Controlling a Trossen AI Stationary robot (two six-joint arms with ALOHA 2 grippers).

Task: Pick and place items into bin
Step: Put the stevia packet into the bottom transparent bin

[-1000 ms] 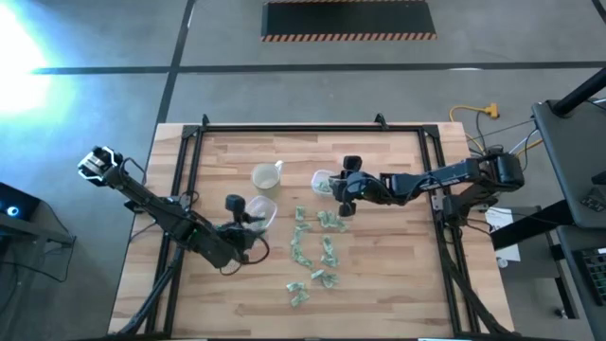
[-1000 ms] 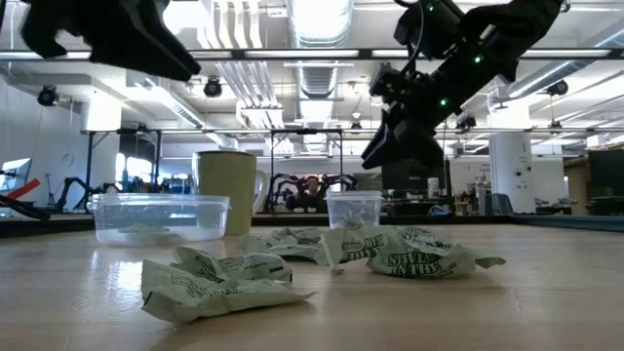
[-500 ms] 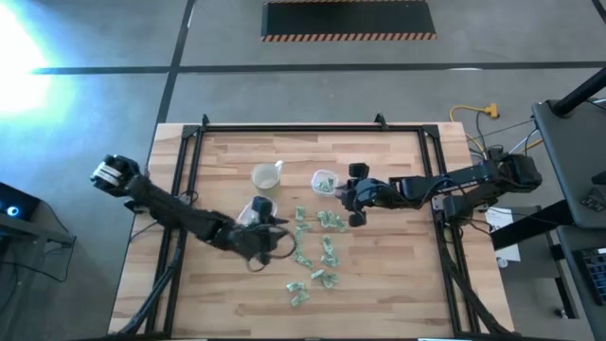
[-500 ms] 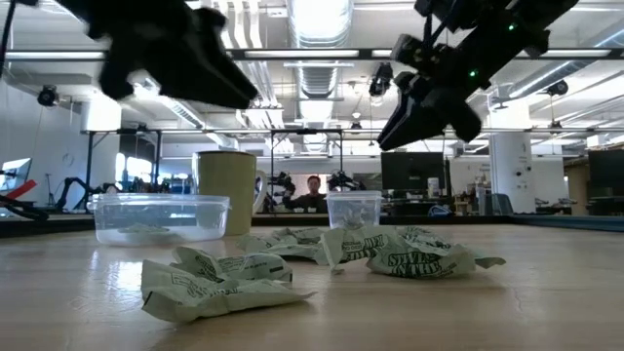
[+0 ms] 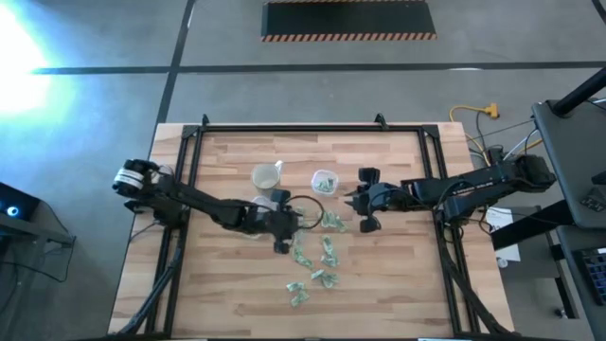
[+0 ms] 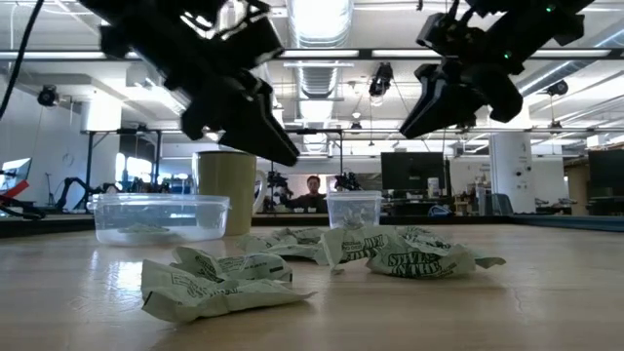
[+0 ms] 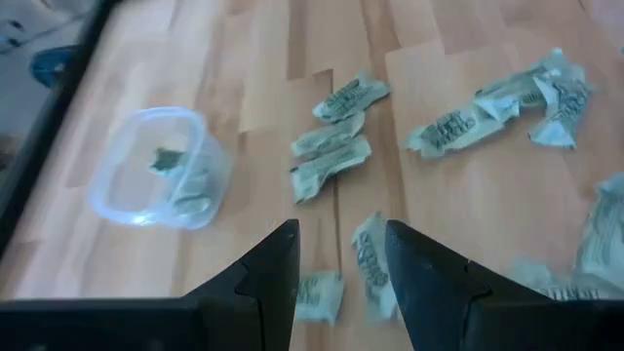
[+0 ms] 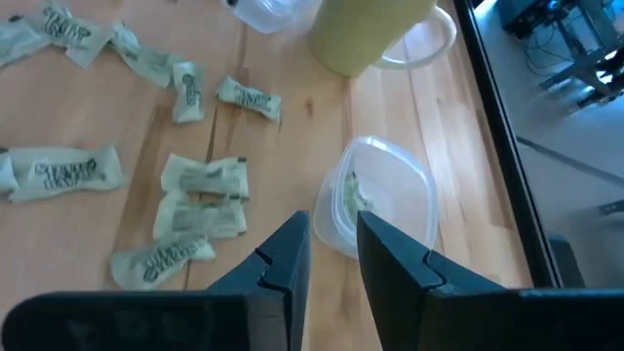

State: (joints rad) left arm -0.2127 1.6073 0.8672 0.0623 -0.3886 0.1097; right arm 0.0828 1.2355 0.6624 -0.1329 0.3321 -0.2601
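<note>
Bright white glare fills the high view at ten o'clock. In the low view, ceiling lights (image 6: 317, 18) shine at twelve o'clock, leaving both arms dark. Both wrist views look blurry.

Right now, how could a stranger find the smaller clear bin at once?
On the wooden table, find the pale yellowish cup. The smaller clear bin stands between it and the right claw. Unlike the wider tub, it is narrow.

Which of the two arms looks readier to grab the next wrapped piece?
Probably the left: its gripper hangs open at the scattered wrapped pieces, while the right gripper sits off beside the small bin.
</note>
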